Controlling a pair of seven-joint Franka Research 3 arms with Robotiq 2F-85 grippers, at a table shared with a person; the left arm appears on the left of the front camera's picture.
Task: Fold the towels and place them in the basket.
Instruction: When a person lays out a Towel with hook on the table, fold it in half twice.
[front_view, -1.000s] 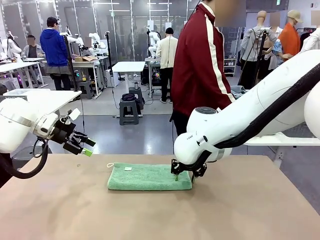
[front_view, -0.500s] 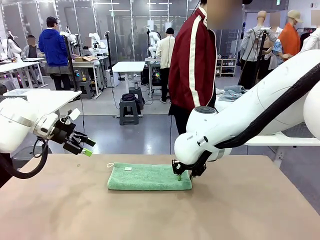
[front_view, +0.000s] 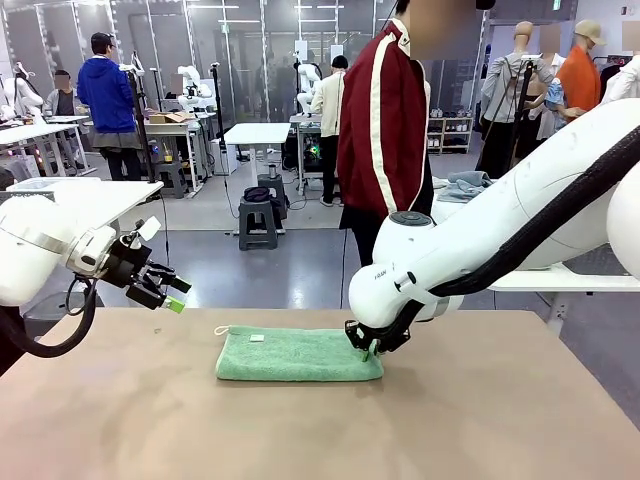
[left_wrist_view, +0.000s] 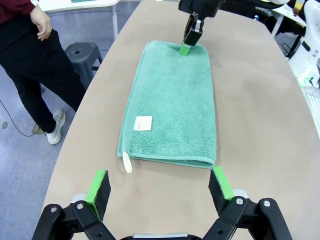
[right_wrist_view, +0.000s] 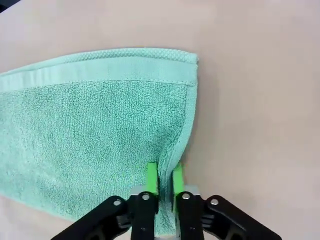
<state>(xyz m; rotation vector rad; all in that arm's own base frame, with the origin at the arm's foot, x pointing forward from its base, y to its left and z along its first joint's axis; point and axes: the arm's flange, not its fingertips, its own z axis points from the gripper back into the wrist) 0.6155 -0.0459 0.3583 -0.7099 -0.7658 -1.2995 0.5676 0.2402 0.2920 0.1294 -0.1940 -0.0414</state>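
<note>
Towel (front_view: 298, 354), mint green, folded flat, white label (left_wrist_view: 143, 123), right gripper (right_wrist_view: 165, 178) pinching its edge, left gripper (front_view: 177, 294) spread

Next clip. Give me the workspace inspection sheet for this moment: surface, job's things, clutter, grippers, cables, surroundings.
Surface: brown table, smooth and matte.
Job's things: mint green towel lies flat mid-table, white label facing up.
Clutter: nothing seen.
Grippers: right gripper shut on the mint green towel's edge at its right end; left gripper open, raised at the table's left, holding nothing.
Cables: black cable loops under the left arm; black hose runs along the right arm.
Surroundings: person in a dark red jacket stands at the far side; stool on the floor behind.
</note>
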